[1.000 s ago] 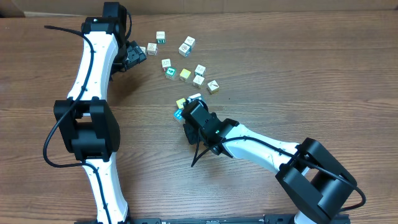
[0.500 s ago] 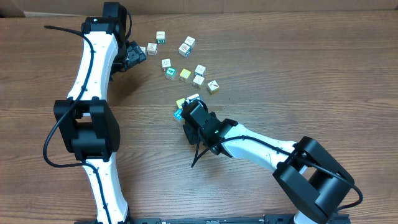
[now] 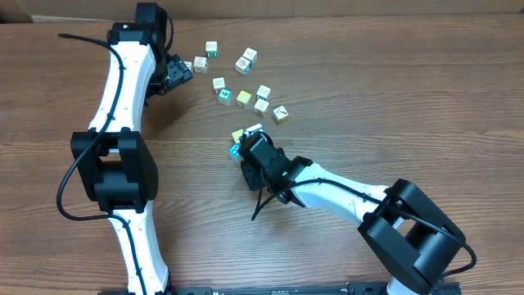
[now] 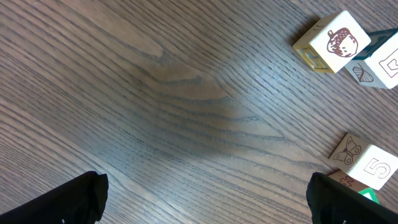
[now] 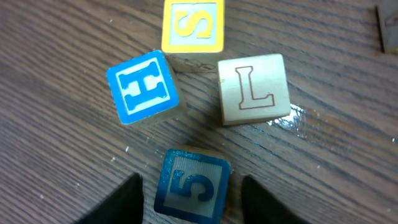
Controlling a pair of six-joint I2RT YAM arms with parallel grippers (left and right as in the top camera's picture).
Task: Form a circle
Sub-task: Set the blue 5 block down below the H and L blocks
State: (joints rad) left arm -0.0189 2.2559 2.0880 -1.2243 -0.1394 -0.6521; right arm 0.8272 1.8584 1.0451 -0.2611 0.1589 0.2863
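My right gripper [image 5: 191, 198], released, straddles a small blue wooden cube printed 5 [image 5: 193, 179]. Just beyond sit a blue H cube [image 5: 142, 87], pale L cube [image 5: 254, 89], yellow S cube [image 5: 193, 25]; a crooked retreat could scatter them. Farther, loose cubes [image 3: 244, 97], no circle; left gripper [image 4: 208, 199] gapes empty.

Cubes [image 5: 142, 87]: H, S, L, 5

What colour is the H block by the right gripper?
The H block is bright blue with white; clearest in the right wrist view.
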